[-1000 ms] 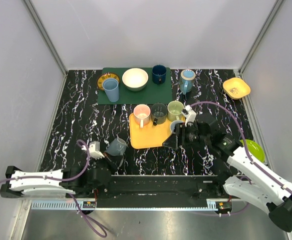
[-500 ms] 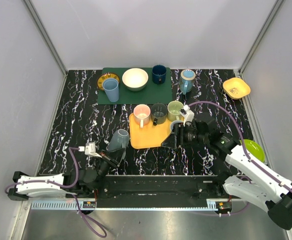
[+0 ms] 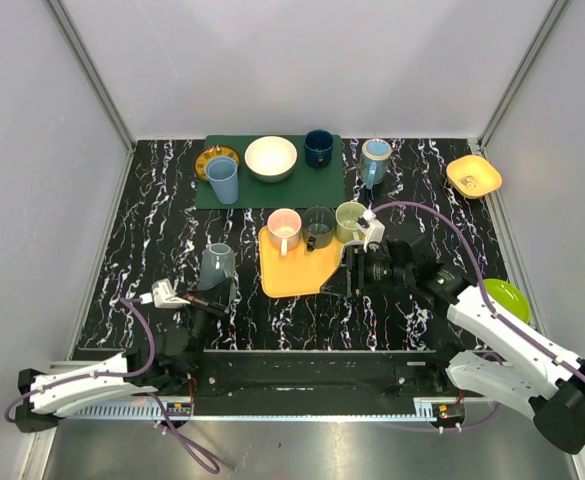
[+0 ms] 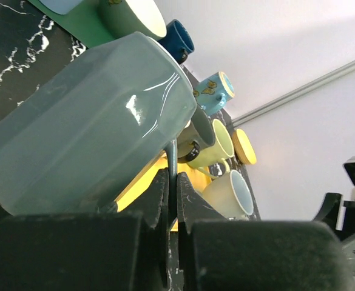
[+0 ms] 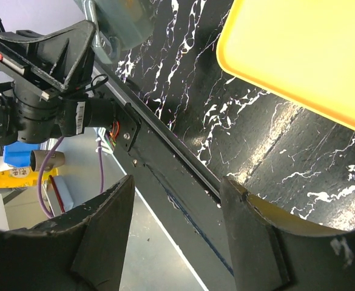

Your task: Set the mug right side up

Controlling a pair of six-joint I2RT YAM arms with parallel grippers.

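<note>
The grey-blue mug [image 3: 216,265] is left of the yellow tray [image 3: 292,275] and tilted, its narrower end toward the far side. My left gripper [image 3: 208,298] is shut on its thin handle; the left wrist view shows the handle pinched between the jaws of that gripper [image 4: 173,182], with the mug body [image 4: 92,133] filling the frame above. My right gripper [image 3: 355,268] is open and empty at the tray's right edge. In the right wrist view this gripper [image 5: 177,200] spreads over the table's front rail, with the tray [image 5: 311,54] at upper right.
On the tray's far edge stand a pink mug [image 3: 284,228], a dark mug [image 3: 319,225] and a pale green mug [image 3: 351,220]. A green mat [image 3: 317,185] holds a blue cup [image 3: 222,180], a cream bowl [image 3: 271,157] and a navy mug [image 3: 319,148]. A yellow bowl [image 3: 474,175] and a green plate [image 3: 507,298] are at the right.
My left gripper has carried the grey-blue mug left and away from the front edge, turning it more upright. My left arm has swung nearer. The right gripper shifted slightly left.
</note>
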